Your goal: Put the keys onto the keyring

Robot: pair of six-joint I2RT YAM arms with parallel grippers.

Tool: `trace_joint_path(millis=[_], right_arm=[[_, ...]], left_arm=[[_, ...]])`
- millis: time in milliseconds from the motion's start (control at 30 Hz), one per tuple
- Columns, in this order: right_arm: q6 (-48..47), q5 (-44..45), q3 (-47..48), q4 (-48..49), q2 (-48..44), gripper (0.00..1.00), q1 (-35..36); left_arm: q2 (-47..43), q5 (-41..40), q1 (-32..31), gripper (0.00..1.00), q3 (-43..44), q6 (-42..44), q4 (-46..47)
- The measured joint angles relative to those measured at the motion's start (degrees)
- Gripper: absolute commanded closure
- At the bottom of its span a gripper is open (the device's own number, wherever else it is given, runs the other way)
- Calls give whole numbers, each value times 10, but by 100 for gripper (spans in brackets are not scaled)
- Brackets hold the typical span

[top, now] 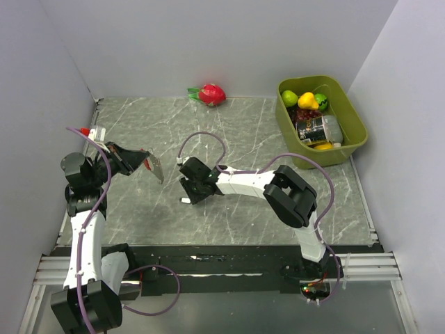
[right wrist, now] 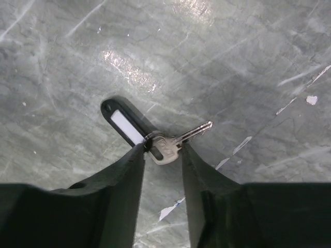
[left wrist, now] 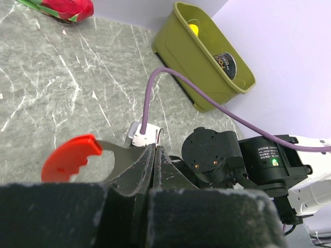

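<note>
My left gripper [top: 142,161] is raised over the left side of the table and is shut on the keyring [top: 156,169]. In the left wrist view the keyring [left wrist: 71,157] is a red crescent on a flat grey metal piece, pinched between my closed fingertips [left wrist: 155,151]. My right gripper [top: 188,195] points down at the table's middle. In the right wrist view its fingertips [right wrist: 162,149] are closing on both sides of a silver key [right wrist: 173,145]. The key is joined by a small ring to a black tag [right wrist: 126,125] with a white label, and both lie on the marble.
A red dragon fruit [top: 211,94] lies at the back wall. A green bin [top: 354,132] with fruit and a can stands at the back right. White walls close three sides. The right arm's wrist [left wrist: 232,160] and purple cable sit just past my left fingers.
</note>
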Motion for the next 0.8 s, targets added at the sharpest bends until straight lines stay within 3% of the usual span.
trace_joint_path(millis=[100, 233, 367, 667, 800], right_arm=[[2, 0, 0, 8, 2, 82, 0], [4, 1, -2, 15, 2, 97, 0], [2, 4, -11, 24, 0, 100, 0], [-10, -3, -67, 63, -51, 85, 0], [-21, -30, -71, 103, -55, 56, 0]], left_arm=[[0, 2, 0, 99, 0, 0, 0], [-2, 3, 0, 99, 0, 0, 0], [-3, 3, 0, 99, 0, 0, 0], [-4, 2, 0, 99, 0, 1, -3], [-6, 1, 0, 99, 0, 2, -5]])
